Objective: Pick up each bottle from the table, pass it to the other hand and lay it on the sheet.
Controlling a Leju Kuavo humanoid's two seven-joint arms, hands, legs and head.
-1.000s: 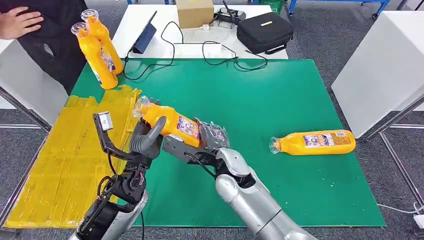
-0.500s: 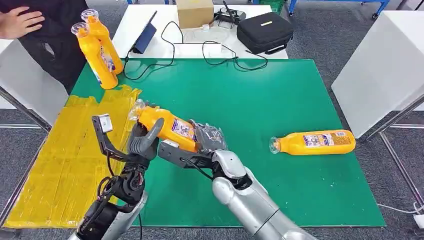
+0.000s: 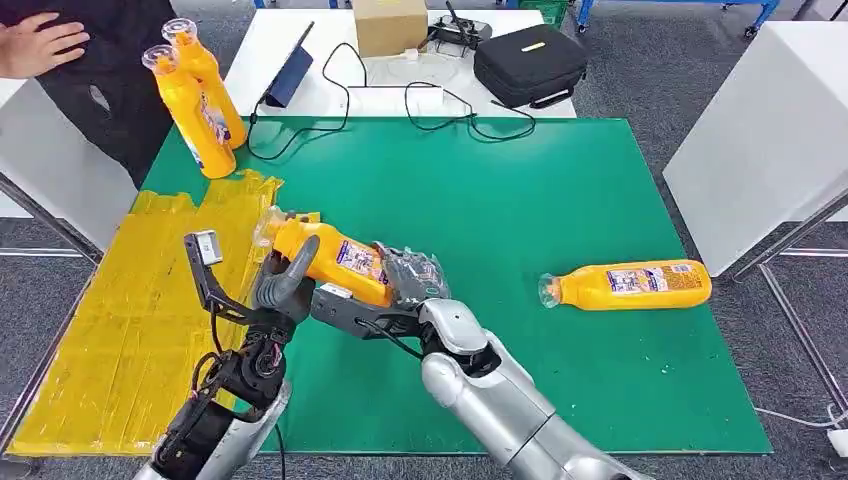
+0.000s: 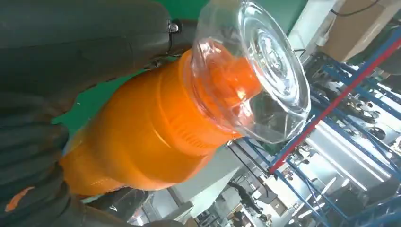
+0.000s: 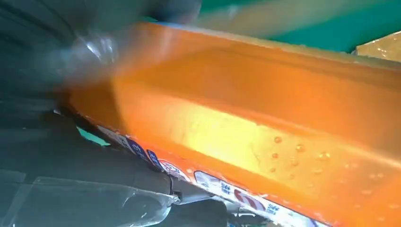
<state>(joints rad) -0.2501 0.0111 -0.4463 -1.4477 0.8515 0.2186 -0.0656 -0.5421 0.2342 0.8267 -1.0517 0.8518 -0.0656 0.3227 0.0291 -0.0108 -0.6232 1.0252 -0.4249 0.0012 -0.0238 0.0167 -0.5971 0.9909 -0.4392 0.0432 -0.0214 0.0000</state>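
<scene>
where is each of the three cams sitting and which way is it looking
Head view: high on the body, looking forward and down at the green table; both arms rise from below, left hand and right hand on the held bottle.
Left wrist view: behind the left hand, facing the bottle's clear cap.
Right wrist view: against the bottle's side.
All three views share that bottle.

Desk, green top. Directly on it: yellow sheet covering the left side; one orange bottle lying on its side near the right edge, clear cap pointing left; two orange bottles standing upright, touching, at the far-left corner; black cable trailing over the far edge.
</scene>
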